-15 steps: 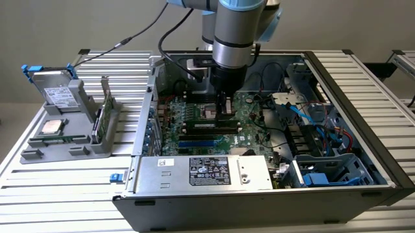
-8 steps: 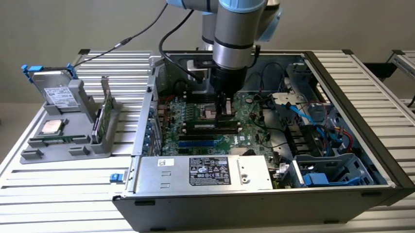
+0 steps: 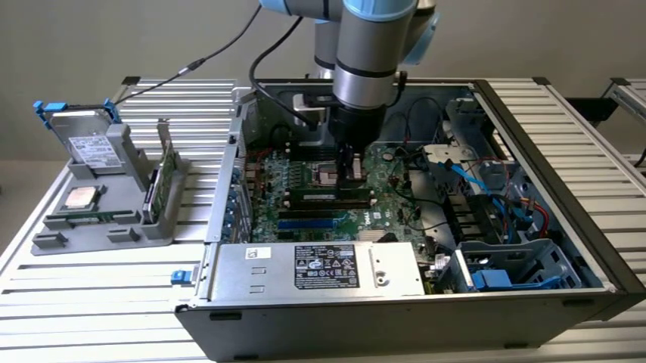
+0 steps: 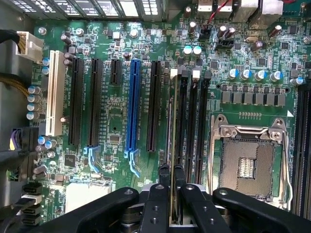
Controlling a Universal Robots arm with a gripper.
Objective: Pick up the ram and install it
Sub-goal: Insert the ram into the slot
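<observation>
PC build, mid-task: inside the open PC case [image 3: 404, 329], at the centre of the exterior view, the gripper [image 3: 353, 168] is seen lowered over the motherboard [image 3: 404, 189]. The jaws are drawn narrow and clamped on the ram [image 4: 172, 121], which is held edge-on betw. them. In the wrist view the stick is shown running straight out from the jaws, its long axis parallel w/ the black memory slots [image 4: 194, 121]. It is laid over the slot of that group farthest from the empty CPU socket [image 4: 248, 162], i.e. the one nearest the blue expansion slot [image 4: 132, 107]. Ram-to-slot alignment is judged the relation that counts here; no skew is visible. Whether the lower edge is touching or seated in the slot can't be told. A grey parts tray [image 3: 101, 231] is seen well apart on the worktop [image 3: 60, 302], at the exterior view's left.
</observation>
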